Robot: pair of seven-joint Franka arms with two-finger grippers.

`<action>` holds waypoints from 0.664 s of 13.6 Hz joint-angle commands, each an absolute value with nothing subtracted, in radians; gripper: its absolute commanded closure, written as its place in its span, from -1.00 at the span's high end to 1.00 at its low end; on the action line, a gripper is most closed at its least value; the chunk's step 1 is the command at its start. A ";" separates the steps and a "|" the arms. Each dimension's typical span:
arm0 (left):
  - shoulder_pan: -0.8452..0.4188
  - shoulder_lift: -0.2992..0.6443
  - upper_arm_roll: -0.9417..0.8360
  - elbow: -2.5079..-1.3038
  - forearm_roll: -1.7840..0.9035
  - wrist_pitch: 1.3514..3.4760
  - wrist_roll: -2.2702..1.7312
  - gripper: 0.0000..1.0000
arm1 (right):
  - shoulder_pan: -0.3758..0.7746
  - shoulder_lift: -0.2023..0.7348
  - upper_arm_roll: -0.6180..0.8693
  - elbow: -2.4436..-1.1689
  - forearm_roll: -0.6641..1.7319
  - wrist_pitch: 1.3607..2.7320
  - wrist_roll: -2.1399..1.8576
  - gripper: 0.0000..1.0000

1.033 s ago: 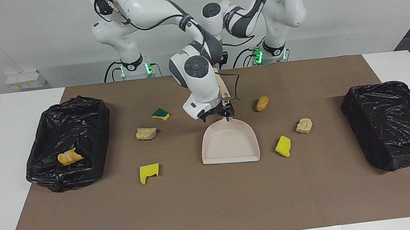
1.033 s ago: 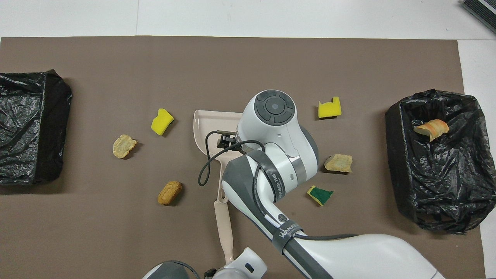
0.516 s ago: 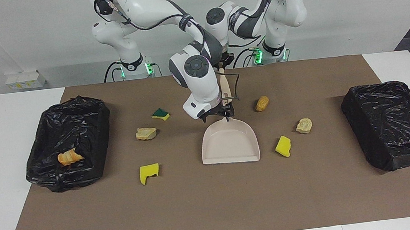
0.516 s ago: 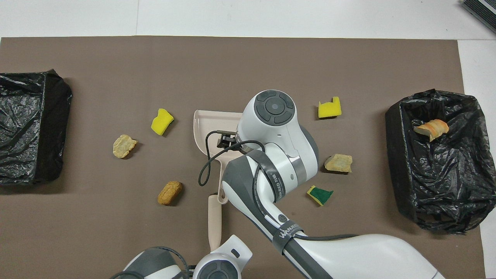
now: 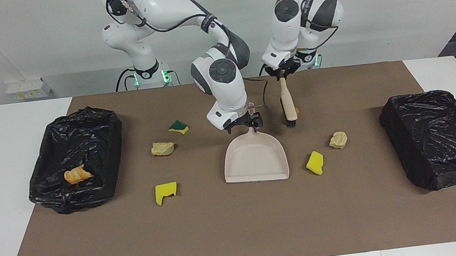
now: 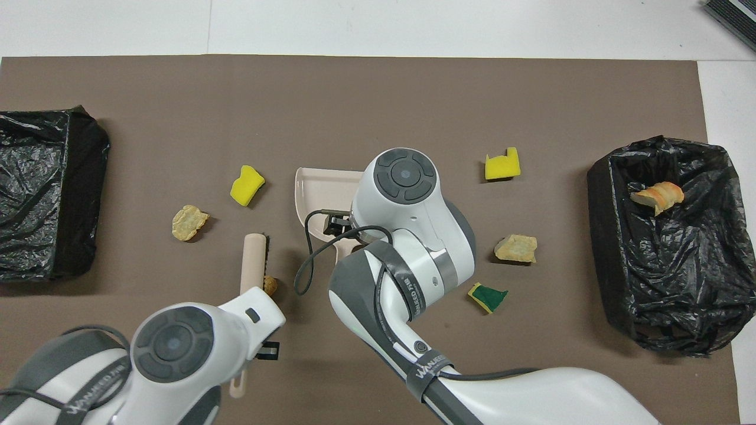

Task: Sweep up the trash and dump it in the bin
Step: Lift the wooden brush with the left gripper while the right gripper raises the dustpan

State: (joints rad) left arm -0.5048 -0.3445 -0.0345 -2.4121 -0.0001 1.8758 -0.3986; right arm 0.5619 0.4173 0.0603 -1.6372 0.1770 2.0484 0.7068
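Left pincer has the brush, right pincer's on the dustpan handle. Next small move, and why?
Probably lower the beige hand brush, held in the left pincer, beside the orange-brown lump and sweep it toward the beige plastic dustpan. The brush hangs bristles-down over that lump, and the right pincer sits at the empty dustpan's handle.

Beige dustpan (image 5: 255, 160) and brush (image 5: 288, 103), yellow sponge chunks (image 5: 165, 192), glossy black bin liners (image 5: 75, 158), brown mat (image 5: 239, 225).
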 commanded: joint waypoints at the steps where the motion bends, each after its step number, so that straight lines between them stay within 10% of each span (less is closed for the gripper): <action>1: -0.363 -0.272 -0.051 -2.344 0.037 1.902 -0.212 -1.00 | 0.609 0.341 0.061 -1.758 0.129 2.137 0.829 1.00; 7: -0.054 -0.094 -0.049 -2.189 0.041 1.982 0.250 -1.00 | 0.696 0.321 0.066 -1.847 -0.046 2.215 0.923 0.96; 9: -0.035 -0.020 -0.049 -2.130 0.101 2.017 0.258 -1.00 | 0.703 0.313 0.066 -1.862 -0.049 2.206 0.913 0.60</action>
